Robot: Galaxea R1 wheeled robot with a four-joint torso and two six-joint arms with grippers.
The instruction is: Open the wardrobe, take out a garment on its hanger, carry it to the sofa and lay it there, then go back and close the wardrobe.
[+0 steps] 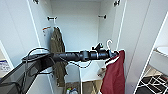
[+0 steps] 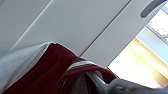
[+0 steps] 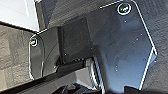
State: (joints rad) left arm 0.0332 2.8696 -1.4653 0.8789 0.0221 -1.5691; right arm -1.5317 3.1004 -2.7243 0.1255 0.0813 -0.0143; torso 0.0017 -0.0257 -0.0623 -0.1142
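Nearest, the left arm reaches in from the near left and stretches level across the open wardrobe (image 1: 75,22), its left gripper (image 1: 110,53) ending at the neck of the hanger (image 1: 109,44). The white hook curves up free just above the gripper, touching no rail that I can make out. Jaws: the head view suggests they are closed on the hanger below the hook, though the fingers themselves are hard to make out. The jacket (image 1: 114,75) hangs straight down from there, maroon body with a white-striped collar, on the right of the opening and close beside the right door (image 1: 135,42). The left wrist view looks down on the collar and a white sleeve, with the door panel just behind. The right wrist view gives only floor and the robot's own dark plate; cannot tell its jaws. Judged step: bringing the jacket to the cabinet to hang it. To do it well, keep the hanger level so the jacket does not slide off, hold the grip firm, and go in straight so the hem and sleeve miss the right door edge. Farther in, an olive-brown garment (image 1: 57,50) hangs at the left; stay well apart from it. Low shelves with small items lie beneath.
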